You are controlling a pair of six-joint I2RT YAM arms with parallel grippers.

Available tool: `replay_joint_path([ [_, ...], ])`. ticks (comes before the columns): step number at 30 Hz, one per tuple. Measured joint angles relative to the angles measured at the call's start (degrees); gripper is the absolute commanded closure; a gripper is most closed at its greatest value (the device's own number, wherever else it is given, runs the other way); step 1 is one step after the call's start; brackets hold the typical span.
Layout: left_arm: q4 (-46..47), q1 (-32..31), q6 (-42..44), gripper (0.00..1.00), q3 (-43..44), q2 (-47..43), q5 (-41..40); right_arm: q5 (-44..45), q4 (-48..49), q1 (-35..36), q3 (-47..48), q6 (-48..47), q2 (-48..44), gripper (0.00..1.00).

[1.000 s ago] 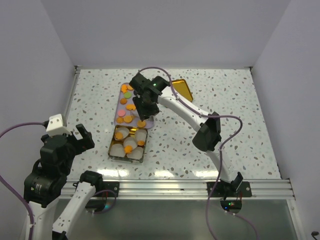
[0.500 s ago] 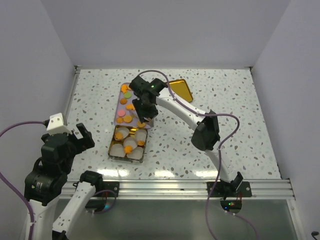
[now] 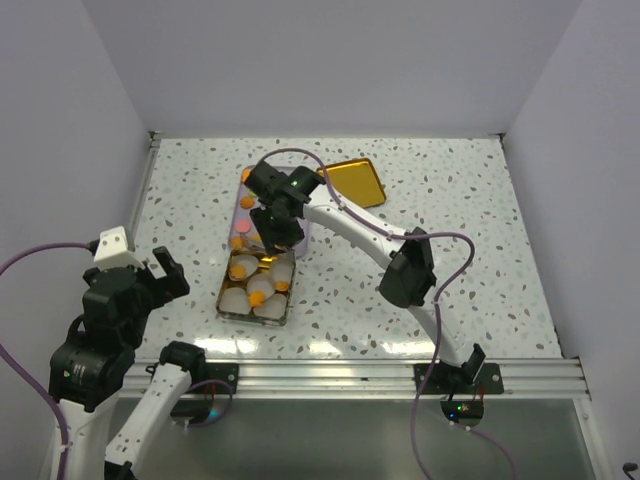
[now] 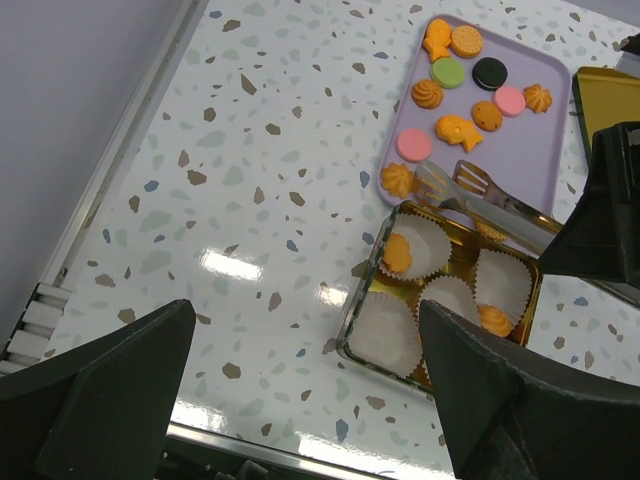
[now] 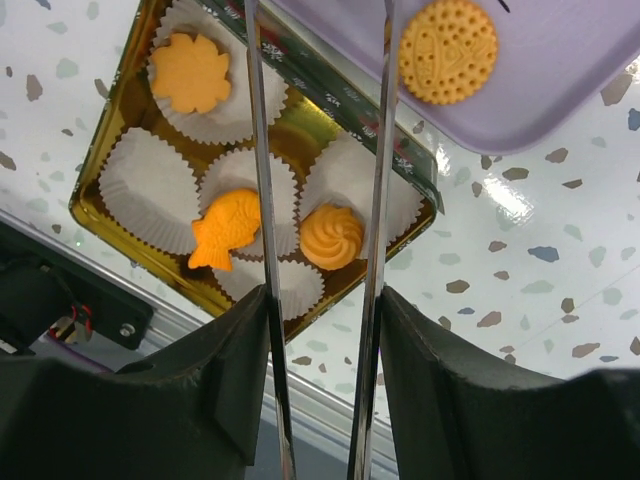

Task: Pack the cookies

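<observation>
Two hands: we see the left hand (image 4: 305, 410) high at the near left, its fingers spread wide and empty. The right hand (image 3: 272, 215) is clamped on a pair of metal tongs (image 5: 262, 150).
Change from a second ago: the right hand has slid left and toward us, from the tray's right side to its near end, just above the tin. The left hand has not moved.
Tongs: the blades stand apart with nothing between them. Their tips are over the near edge of the purple tray (image 4: 520, 150), beside the gold tin (image 4: 350, 330).
Cookies: most of the cookies (image 4: 427, 94) lie flat on the purple tray. Three sit in the tin, in white paper cups (image 4: 390, 335).
Fish-shaped cookie (image 5: 225, 232): it lies in the tin. In the right wrist view its long axis slants from lower left to upper right. We cannot tell which end is the head.
Lid: a gold lid (image 3: 355, 180) lies on the speckled surface (image 4: 250, 150), beyond the tray and to its right.
</observation>
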Motion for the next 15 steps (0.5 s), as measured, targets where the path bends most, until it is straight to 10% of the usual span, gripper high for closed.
replay_joint_path([
  [15, 0.04, 0.00, 0.09, 0.00, -0.02, -1.36, 0.76, 5.95, -4.59, 2.84, 5.99, -0.74, 1.25, 0.53],
])
